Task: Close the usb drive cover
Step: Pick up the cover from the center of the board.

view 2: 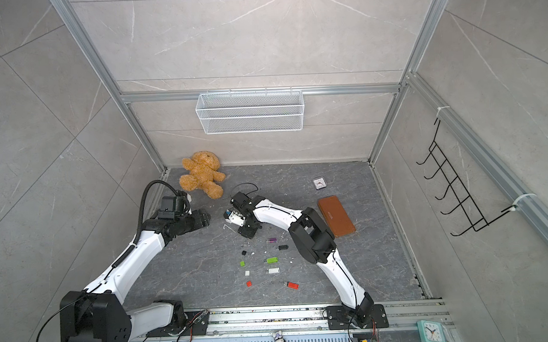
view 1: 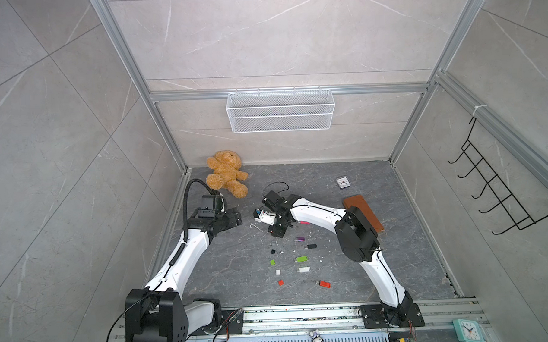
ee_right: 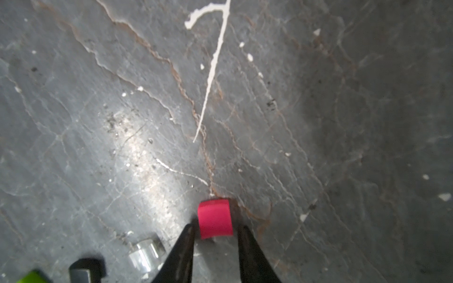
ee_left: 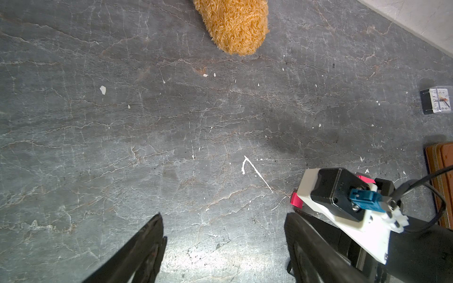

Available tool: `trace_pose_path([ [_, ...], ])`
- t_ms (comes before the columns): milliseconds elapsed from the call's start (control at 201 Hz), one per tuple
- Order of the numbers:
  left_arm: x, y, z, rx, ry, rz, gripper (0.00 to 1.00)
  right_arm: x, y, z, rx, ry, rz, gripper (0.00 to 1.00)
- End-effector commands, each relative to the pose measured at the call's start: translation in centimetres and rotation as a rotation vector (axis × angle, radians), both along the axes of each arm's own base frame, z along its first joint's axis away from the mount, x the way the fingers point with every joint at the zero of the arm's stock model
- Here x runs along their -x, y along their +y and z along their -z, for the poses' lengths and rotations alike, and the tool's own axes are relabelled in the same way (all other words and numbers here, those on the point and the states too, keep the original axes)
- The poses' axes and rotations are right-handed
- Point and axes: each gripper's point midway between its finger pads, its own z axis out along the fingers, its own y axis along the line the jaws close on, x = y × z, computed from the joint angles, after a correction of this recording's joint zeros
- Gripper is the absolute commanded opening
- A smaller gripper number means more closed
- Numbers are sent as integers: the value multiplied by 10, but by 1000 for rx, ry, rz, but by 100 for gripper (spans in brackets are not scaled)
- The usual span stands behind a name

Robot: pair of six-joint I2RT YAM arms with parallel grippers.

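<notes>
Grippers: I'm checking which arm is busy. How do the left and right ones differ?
The left gripper is wide open; the right gripper is partly open. The left gripper holds nothing; the right gripper has a pink cap between its fingers, not yet gripped. Both have black fingers and are over the grey table.

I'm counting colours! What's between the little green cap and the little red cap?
A white cap lies between the green cap and red cap, in both top views.

Both top views look steeply down from high above the white scratch; both wrist cameras face it closely, the right nearest.
</notes>
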Motion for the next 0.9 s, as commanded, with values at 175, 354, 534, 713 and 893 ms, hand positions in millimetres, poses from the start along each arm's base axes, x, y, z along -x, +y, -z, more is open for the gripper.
trace_pose_path([
  [175,-6,-1,-15,10,-25,6,80,8,-20,35,113,44,-26,38],
  [354,-6,-2,-16,14,-29,6,80,4,-19,37,115,31,-29,38],
  [534,-6,-1,-17,16,-31,4,80,4,-17,33,103,13,-60,38],
  [713,-7,-2,-18,19,-32,8,80,9,-13,28,72,31,-108,38],
  [893,-6,-3,-17,21,-28,11,80,15,-10,32,59,75,-125,35],
])
